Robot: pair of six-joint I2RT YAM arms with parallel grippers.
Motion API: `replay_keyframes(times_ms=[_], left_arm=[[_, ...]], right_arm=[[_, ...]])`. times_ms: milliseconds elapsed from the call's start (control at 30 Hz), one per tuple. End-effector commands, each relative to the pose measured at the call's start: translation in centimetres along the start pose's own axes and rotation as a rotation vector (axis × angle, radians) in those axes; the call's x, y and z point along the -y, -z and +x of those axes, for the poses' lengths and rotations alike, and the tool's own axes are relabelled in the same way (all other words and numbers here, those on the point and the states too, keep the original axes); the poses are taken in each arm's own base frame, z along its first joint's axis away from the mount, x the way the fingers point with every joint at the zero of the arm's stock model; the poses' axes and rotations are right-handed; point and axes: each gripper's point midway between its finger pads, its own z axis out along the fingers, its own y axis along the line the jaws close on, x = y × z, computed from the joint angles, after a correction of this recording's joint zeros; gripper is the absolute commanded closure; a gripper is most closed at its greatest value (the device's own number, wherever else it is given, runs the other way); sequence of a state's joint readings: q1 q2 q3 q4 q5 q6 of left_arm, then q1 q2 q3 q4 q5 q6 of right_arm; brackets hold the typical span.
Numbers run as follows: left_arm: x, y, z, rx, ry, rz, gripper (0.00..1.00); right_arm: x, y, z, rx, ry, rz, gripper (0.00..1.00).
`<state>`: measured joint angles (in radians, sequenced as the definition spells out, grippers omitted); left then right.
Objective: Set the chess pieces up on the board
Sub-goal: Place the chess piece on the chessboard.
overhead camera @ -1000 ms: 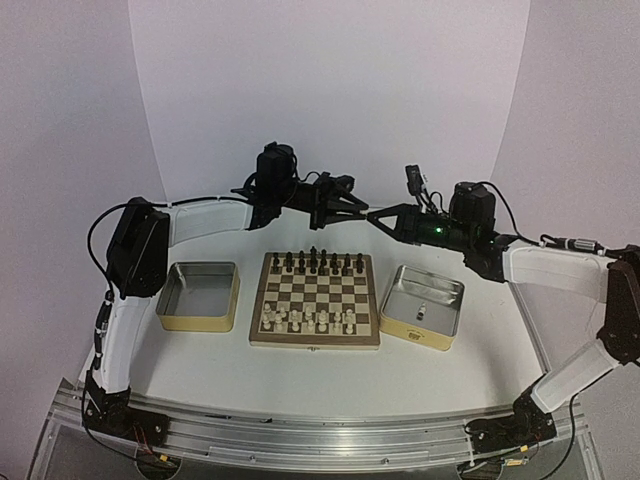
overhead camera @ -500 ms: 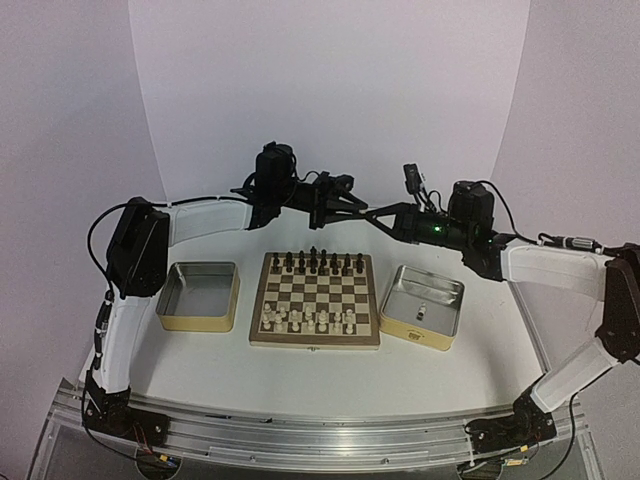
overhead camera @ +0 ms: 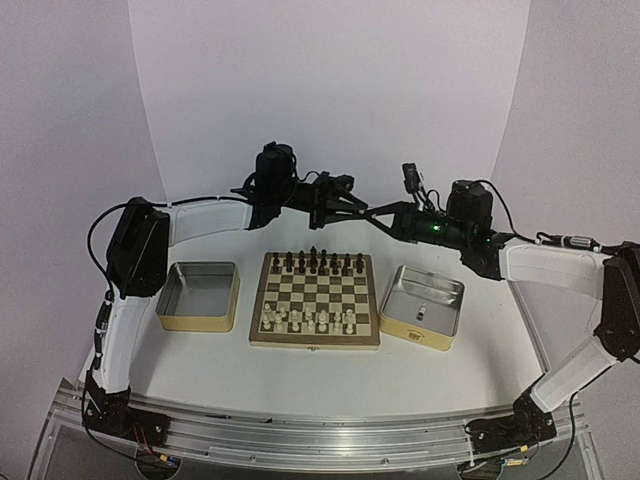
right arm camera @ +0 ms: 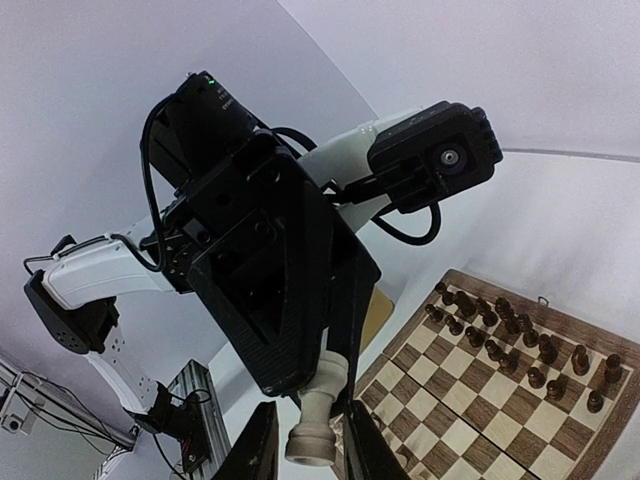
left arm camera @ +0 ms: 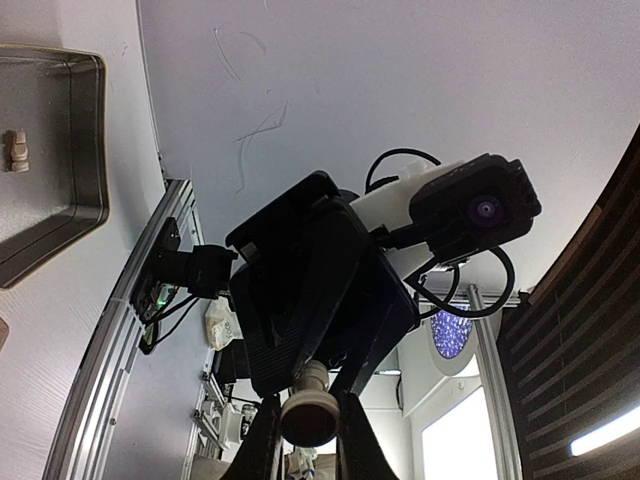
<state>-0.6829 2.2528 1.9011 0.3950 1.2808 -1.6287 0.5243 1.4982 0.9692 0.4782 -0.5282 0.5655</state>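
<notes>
Left tin [overhead camera: 195, 322] is noted on the table [overhead camera: 330, 375], just left of the board [overhead camera: 315, 341]. On the board, white pieces [overhead camera: 310, 318] are ranged on the near rows and dark pieces [overhead camera: 317, 262] on the far rows. Above the board's far edge both arms are held high, with the grippers tip to tip. The left gripper [left arm camera: 306, 442] is clamped on the base end of the held piece [right arm camera: 313, 425], a white one, kept in the air well clear of the board. Its top end is flanked by the fingers of the right gripper [right arm camera: 312, 455]; whether they press on it cannot be told. Right tin [overhead camera: 415, 332] is set just right of the board, and one loose piece [overhead camera: 423, 311], also white, lies in it.
</notes>
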Motion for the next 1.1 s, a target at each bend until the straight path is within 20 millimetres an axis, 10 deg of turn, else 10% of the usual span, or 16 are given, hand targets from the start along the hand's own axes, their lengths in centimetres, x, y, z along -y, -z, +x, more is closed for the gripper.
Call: replay_keyframes(times_ms=[0,500,667,1067], left_arm=[[0.6,0.4,0.2,-0.007,-0.037,0.013,1.00],[0.5,0.6,0.4,-0.003,-0.039,0.009,0.98],[0.5,0.8,0.2,0.012,-0.042,-0.010,0.70],[1.4,7.9,-2.6,0.276,-0.092,-0.231,0.54]], right_arm=[[-2.1,0.1,-2.1,0.050,0.049,-0.051,0.81],[-2.5,0.5,-2.5,0.066,0.053,-0.049,1.00],[-3.2,0.3,-2.0,0.005,0.032,-0.080,1.00],[-1.0,3.9,0.9,-0.264,0.042,0.241,1.00]])
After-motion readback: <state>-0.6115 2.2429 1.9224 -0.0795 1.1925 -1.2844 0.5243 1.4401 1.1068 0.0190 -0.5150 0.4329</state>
